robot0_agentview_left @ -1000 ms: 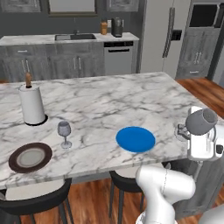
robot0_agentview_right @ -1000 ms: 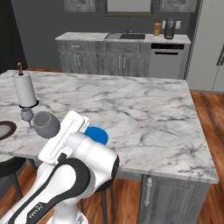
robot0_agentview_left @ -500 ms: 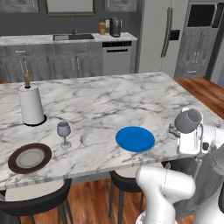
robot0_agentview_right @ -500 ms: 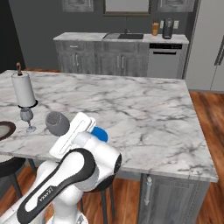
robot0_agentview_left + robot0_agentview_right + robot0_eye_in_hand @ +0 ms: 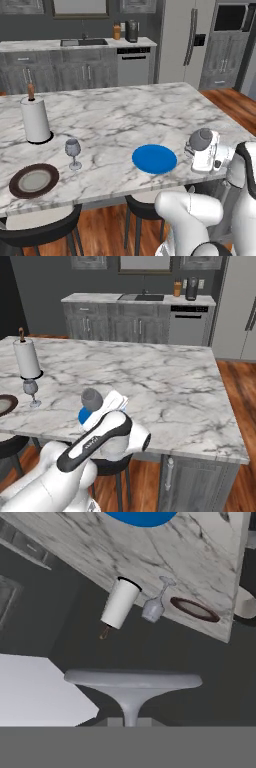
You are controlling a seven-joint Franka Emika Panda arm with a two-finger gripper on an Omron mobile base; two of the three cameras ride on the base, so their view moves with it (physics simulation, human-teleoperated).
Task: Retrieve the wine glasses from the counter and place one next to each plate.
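The pincer (image 5: 196,148) grips a wine glass (image 5: 201,139) by its stem, just right of the blue plate (image 5: 154,159) on the marble surface (image 5: 125,117). Another glass (image 5: 73,153) stands left of the plate, near a brown plate (image 5: 33,180) and paper towel roll (image 5: 35,120).

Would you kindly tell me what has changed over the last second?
The gripper, shut on a wine glass, swung in over the island's edge toward the blue plate. The other wine glass, brown-rimmed plate and paper towel roll stayed put.
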